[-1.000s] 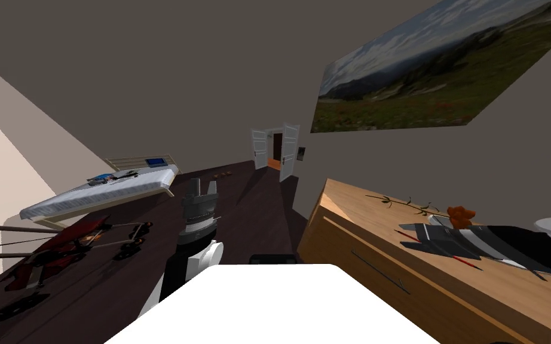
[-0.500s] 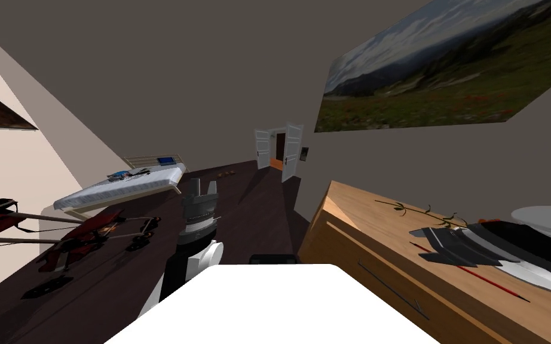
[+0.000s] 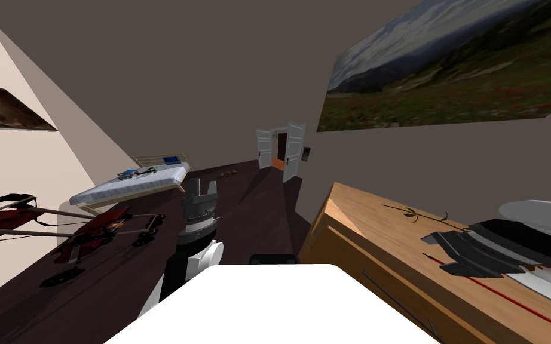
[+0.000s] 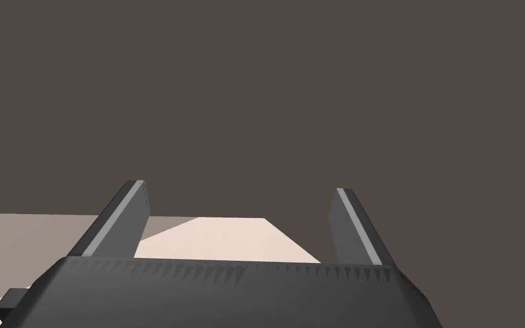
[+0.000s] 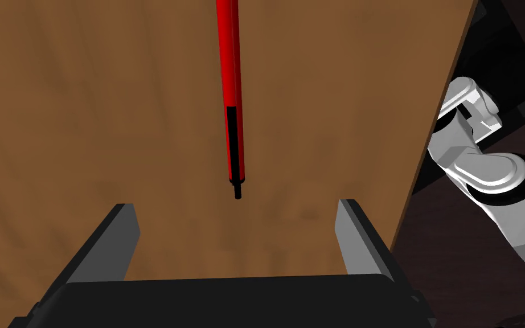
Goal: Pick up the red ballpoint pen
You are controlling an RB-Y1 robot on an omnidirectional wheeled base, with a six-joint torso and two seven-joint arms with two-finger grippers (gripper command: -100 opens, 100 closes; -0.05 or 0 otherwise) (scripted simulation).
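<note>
The right gripper [image 5: 234, 205] hung released over the brown wooden dresser top [image 5: 85, 114], its two grey blade fingers set wide at nine and three o'clock with nothing between them. From that gap the slim red ballpoint pen with a black strip and black tip [image 5: 234, 85] lay flat on the wood dead ahead at twelve o'clock. Its black tip was just beyond the fingertips, and its long axis ran twelve-to-six, in line with the hand's reach. I judged the fingers would close squarely across the barrel once the hand went forward and down. The left gripper [image 4: 238, 188] was also spread and empty, raised well apart at the robot's eleven o'clock, so the right arm was plainly nearer.
</note>
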